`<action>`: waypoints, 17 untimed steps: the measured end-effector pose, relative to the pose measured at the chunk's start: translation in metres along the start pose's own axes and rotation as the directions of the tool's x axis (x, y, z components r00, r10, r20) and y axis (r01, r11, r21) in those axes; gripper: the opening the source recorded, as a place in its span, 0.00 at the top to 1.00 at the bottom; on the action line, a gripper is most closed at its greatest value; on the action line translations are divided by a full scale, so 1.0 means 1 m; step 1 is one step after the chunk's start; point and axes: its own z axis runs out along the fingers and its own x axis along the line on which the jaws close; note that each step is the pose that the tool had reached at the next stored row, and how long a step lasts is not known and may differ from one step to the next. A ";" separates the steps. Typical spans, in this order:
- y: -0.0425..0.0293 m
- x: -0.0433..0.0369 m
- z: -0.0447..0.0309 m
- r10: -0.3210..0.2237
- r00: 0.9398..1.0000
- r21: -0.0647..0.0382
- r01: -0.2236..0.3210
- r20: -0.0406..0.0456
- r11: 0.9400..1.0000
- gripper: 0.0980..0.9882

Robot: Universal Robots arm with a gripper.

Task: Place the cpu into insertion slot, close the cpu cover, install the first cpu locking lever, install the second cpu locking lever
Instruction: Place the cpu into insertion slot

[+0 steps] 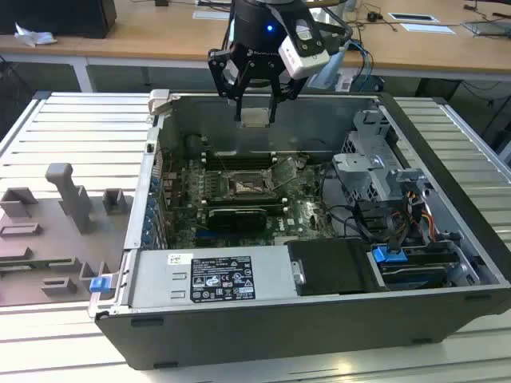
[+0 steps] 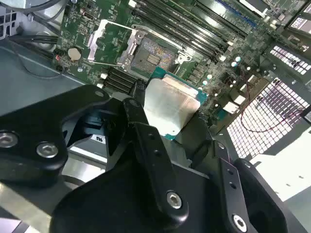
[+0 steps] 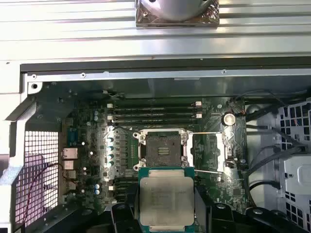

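Nearest to the lens in the second wrist view, your gripper (image 2: 171, 115) had its black fingers (image 2: 146, 126) clamped on two opposite edges of the cpu (image 2: 170, 104), whose pale metal top faced the camera. In the exterior view the chip hung in the air above the open computer case (image 1: 319, 319), over the green motherboard (image 1: 307, 214). The insertion slot (image 3: 161, 150) lay bare below it, apart from the chip. The cpu cover (image 3: 222, 148) stood swung open just beside the slot.

Exterior view looking down from afar on case (image 1: 319, 335); both wrist views, the first riding at 12 o'clock, closely sharing insertion slot (image 2: 154, 54) (image 3: 161, 150).
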 end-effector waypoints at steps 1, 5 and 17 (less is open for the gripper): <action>0.0000 0.0000 0.0000 0.026 1.000 -0.001 -0.026 0.002 1.000 0.50; 0.0000 0.0000 0.0000 0.050 0.999 -0.001 -0.050 0.004 0.999 0.50; 0.0000 0.0000 0.0001 0.098 0.995 -0.002 -0.098 0.009 0.995 0.50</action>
